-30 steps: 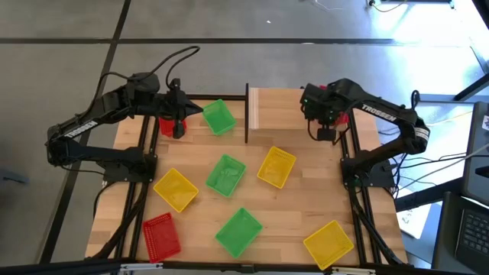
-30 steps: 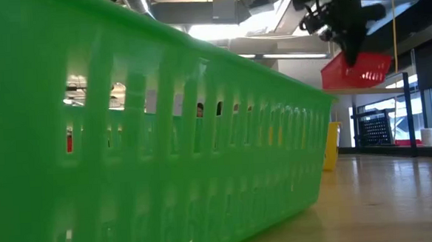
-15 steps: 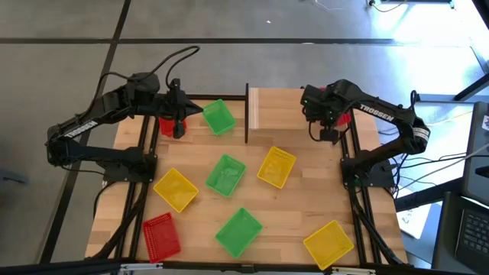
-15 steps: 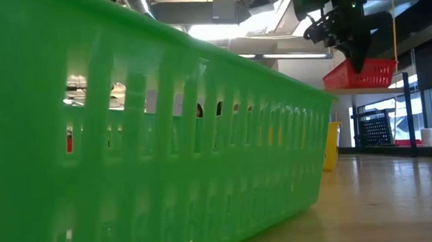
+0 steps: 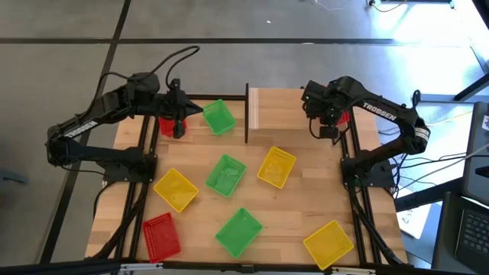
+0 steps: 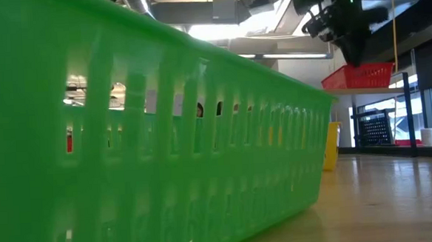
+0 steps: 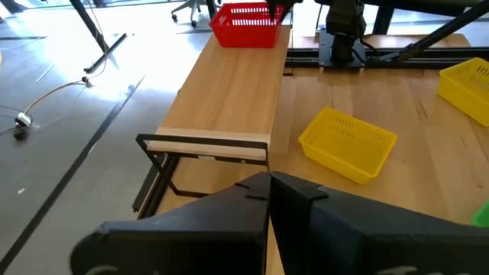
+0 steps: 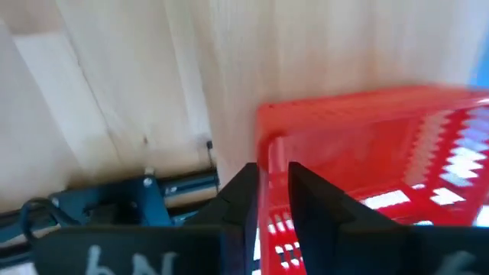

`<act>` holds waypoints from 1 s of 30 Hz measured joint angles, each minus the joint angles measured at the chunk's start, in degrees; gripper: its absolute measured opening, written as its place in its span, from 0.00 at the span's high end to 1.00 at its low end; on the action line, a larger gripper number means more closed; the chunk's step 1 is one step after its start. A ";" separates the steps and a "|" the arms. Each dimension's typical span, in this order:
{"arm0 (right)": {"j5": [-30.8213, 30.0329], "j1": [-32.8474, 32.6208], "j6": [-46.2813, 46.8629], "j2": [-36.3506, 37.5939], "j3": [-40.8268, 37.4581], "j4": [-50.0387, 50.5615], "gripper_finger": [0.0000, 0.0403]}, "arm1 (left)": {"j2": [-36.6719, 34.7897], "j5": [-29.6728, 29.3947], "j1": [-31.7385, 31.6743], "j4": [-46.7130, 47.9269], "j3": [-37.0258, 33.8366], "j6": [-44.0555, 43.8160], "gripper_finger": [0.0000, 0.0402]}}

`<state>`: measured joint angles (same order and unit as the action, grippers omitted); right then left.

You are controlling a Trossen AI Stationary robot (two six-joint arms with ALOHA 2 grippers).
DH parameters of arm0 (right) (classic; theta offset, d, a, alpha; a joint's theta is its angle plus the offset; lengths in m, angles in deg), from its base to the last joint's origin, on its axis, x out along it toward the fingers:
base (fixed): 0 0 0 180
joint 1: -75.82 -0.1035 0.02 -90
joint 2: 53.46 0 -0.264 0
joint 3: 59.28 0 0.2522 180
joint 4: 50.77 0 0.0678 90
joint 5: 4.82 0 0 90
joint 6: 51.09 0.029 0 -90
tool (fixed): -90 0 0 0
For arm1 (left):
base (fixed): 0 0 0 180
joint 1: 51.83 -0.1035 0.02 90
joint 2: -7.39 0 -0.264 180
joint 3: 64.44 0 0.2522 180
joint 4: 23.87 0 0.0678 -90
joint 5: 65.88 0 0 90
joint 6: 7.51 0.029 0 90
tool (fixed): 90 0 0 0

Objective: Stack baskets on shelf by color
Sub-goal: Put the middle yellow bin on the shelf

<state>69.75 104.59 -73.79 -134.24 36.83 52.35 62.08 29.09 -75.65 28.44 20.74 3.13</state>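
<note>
- Darker wooden tabletop [image 5: 306, 206] seen from above, with the pale light-wood shelf board [image 5: 283, 107] and its thin dark post [image 5: 247, 114] along the far edge.
- Right gripper [image 5: 325, 128]: fingers narrowly parted astride the near wall of a red plastic mesh basket [image 6: 358, 76], which sits upright on the end of the shelf farthest from the post.
- Risk: a finger so close to the mesh may catch the rim as the arm lifts, and could tilt the basket or drag it off the shelf edge. A straight upward retreat seems safest.
- Left gripper [image 5: 177, 122]: fingers closed, over a second red basket [image 5: 166, 126] at the table's far left. Whether it grips that basket cannot be told.
- Loose on the table: three green baskets [image 5: 226, 173], three yellow baskets [image 5: 276, 166] and a third red basket [image 5: 161, 234], all apart and none stacked.
- Appearance: light, thin-walled, slotted sides, probably easy to knock out of place.
</note>
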 joint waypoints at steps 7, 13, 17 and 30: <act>0.02 -4.86 4.51 0.06 12.46 0.62 0.82 | 0.00 0.00 -0.01 -0.21 0.00 0.06 1.00; 0.50 -13.76 6.20 0.10 22.06 0.46 0.82 | 0.00 1.72 0.00 -0.66 0.00 -3.96 1.00; 2.87 -19.85 7.51 0.11 24.61 0.22 0.82 | 0.28 3.48 0.08 0.43 0.00 -9.29 1.00; 19.19 -31.71 4.92 0.09 15.29 -2.40 0.82 | 0.39 1.83 9.02 5.48 -0.06 -13.59 1.00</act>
<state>88.93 72.89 -68.87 -134.15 52.12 49.96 62.48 30.92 -66.63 33.92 20.68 -10.46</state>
